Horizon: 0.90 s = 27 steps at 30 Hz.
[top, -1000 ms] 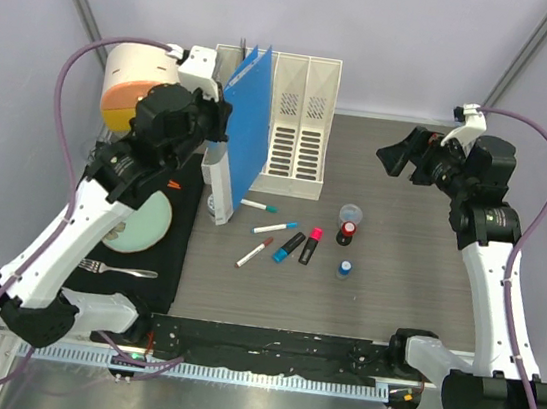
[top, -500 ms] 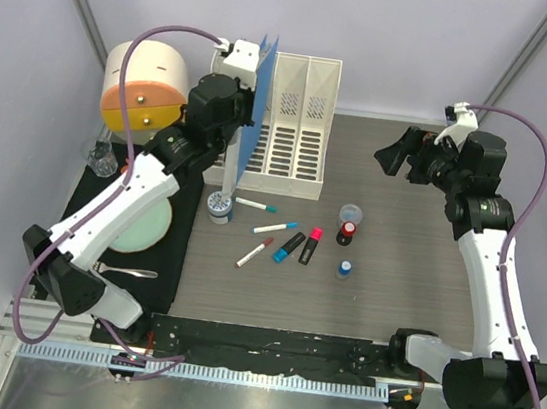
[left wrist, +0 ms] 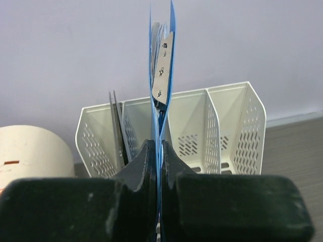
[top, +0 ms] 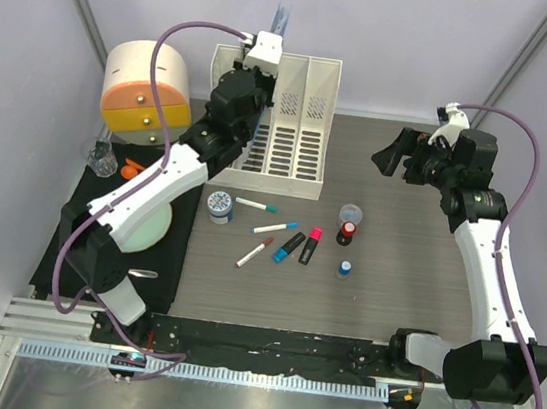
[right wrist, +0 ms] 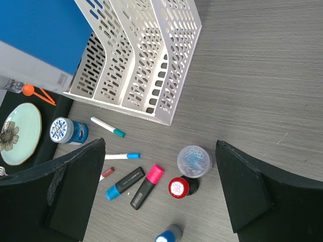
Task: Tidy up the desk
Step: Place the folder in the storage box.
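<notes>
My left gripper (top: 273, 37) reaches over the back of the desk (top: 414, 284) and is shut on a blue folder (left wrist: 161, 60). The folder stands upright, edge-on, above the white four-slot file holder (left wrist: 222, 126). It also shows in the top view, the blue folder (top: 280, 14) rising over the file holder (top: 285, 115). At the right, my right gripper (top: 391, 152) hangs high over the desk, open and empty. In its wrist view the right gripper (right wrist: 161, 186) looks down on loose pens and small jars.
On the desk lie a round blue container (top: 220, 205), three pens (top: 275, 227), a blue highlighter (top: 288, 245), a pink one (top: 311, 245), a red-capped stamp (top: 347, 234), a paper-clip jar (top: 352, 215) and a blue-capped bottle (top: 345, 268). The black mat (top: 174, 252) holds a green plate (top: 145, 223) and a fork (top: 119, 270). A cream-and-orange drawer drum (top: 148, 87) stands back left.
My left arm has swung the raised blue folder back and to the right over the file holder, uncovering the round blue container. The right arm barely moved.
</notes>
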Tool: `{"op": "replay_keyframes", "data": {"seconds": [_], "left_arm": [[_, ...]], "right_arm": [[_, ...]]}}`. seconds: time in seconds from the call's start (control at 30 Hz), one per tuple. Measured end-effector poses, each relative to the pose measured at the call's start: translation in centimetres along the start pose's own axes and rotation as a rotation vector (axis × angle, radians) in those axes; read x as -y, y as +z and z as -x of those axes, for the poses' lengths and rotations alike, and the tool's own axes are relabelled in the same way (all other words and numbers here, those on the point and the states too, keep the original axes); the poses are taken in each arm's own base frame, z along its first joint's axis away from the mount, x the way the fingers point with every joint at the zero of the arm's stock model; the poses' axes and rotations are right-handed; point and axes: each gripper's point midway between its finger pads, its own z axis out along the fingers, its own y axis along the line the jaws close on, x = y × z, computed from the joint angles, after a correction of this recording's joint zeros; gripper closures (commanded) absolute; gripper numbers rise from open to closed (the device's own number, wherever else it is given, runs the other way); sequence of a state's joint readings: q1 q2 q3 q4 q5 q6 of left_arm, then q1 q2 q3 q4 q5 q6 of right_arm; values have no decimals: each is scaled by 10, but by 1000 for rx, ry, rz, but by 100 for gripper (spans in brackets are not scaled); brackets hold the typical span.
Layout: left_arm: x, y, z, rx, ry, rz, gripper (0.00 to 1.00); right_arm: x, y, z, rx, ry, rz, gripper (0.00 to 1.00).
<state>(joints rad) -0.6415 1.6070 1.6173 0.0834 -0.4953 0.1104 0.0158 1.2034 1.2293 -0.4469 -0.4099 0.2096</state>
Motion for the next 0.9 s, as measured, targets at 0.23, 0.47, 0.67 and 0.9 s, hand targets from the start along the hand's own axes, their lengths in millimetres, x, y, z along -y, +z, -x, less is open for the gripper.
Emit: {"op": "replay_keyframes", "data": {"seconds": [0.23,0.47,0.67,0.9], "left_arm": [[2,9,-15,81,-36,42,100],[3,8,-60,106,-21,74,100],[2,10,-84,111,-32,115,63],[-4,1,-56,173,-122,108,9]], "right_arm": [[2,3,-3,-10,2,-2,4],[6,10,-8,-35,12,-3,4],[6,12,-10,-43,14,1,4],[5,12,-11,-46,14,9,4]]}}
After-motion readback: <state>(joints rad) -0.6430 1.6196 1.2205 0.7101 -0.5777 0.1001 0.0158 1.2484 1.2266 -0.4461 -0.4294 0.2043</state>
